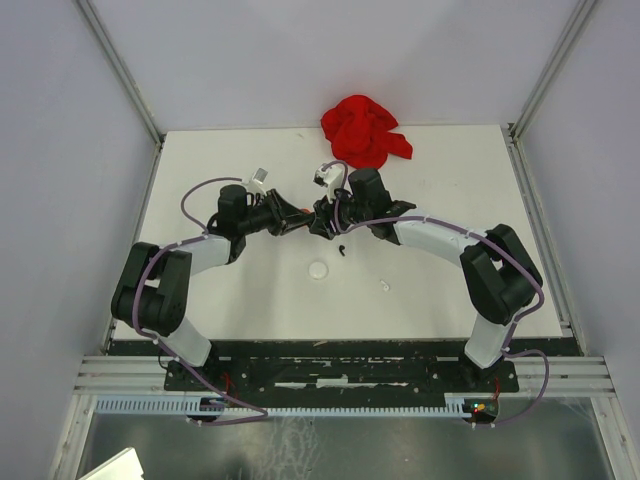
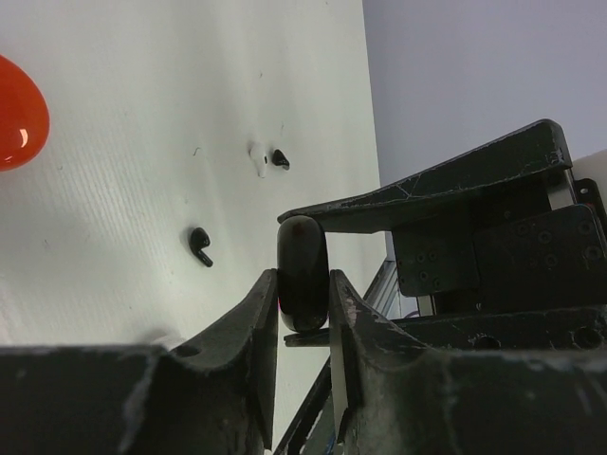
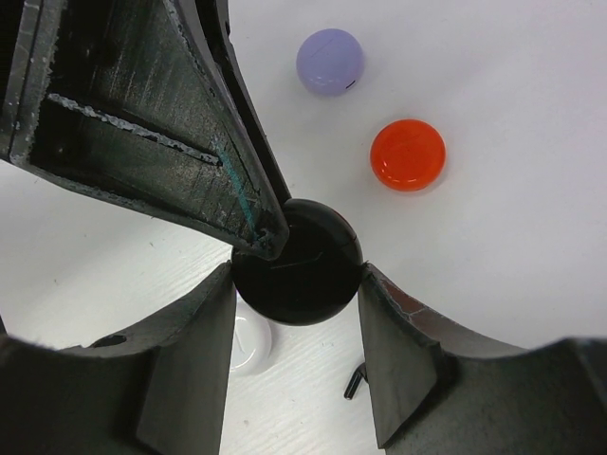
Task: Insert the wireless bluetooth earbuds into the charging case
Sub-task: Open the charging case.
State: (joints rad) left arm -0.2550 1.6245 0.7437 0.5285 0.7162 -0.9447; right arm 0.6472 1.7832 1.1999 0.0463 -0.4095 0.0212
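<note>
A round black charging case point(image 3: 313, 275) hangs above the table between both grippers. My right gripper point(image 3: 297, 270) is shut on its rim, one finger at each side. My left gripper point(image 2: 303, 277) is shut across its flat faces, so the case point(image 2: 303, 248) shows edge-on there. A left finger point(image 3: 190, 142) crosses over the case in the right wrist view. One black earbud point(image 2: 200, 245) lies on the table below, and also shows in the top view point(image 1: 342, 249). Farther off lie a white earbud point(image 2: 258, 159) and a second black earbud point(image 2: 280, 159).
A red round case point(image 3: 408, 154), a lilac one point(image 3: 330, 61) and a white one point(image 3: 248, 343) lie on the white table point(image 1: 450, 180). A red cloth point(image 1: 362, 130) is bunched at the back edge. White walls enclose the left, right and back.
</note>
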